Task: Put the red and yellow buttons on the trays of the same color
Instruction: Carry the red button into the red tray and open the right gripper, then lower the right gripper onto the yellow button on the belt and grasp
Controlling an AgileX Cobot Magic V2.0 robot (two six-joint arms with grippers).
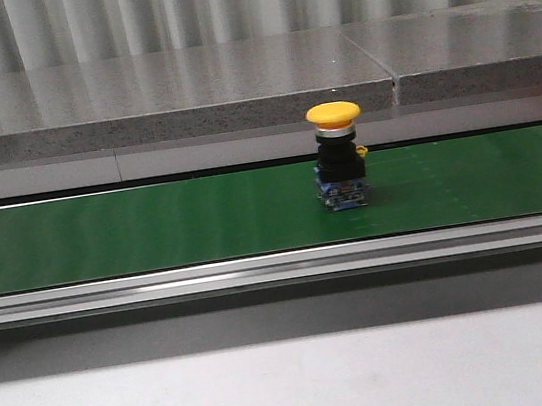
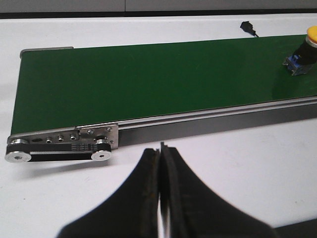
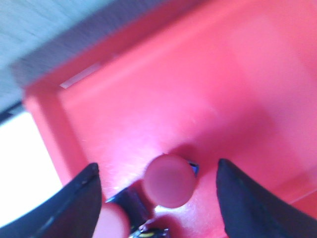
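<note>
Front view shows a yellow button [image 1: 340, 168] standing upright on the green belt [image 1: 133, 227], right of the middle, with bare belt stretching away on both sides of it. A metal rail [image 1: 260, 270] runs along the belt's near edge, and the white counter [image 1: 278, 394] lies in front of it. Behind the belt is a grey stone ledge [image 1: 165, 97] and a ribbed wall.

In the left wrist view the belt's end is visible, with its rollers [image 2: 17, 156] and side plate, and the yellow button [image 2: 304, 52] stands far along the belt, near that picture's edge. A small black part [image 2: 247, 27] lies on the counter beyond the belt. The left end effector [image 2: 162, 198] hangs above the counter just off the belt's near rail, its fingers pressed together with nothing between them.

The right wrist view is blurred. The right end effector [image 3: 158, 198] is spread wide above the red tray [image 3: 208, 84], holding nothing. A red button [image 3: 169, 180] stands on the tray floor between the fingers, touching neither. A second red cap [image 3: 111, 220] shows just beside it, near one finger. The tray's raised rim runs close by, with white counter beyond it.
</note>
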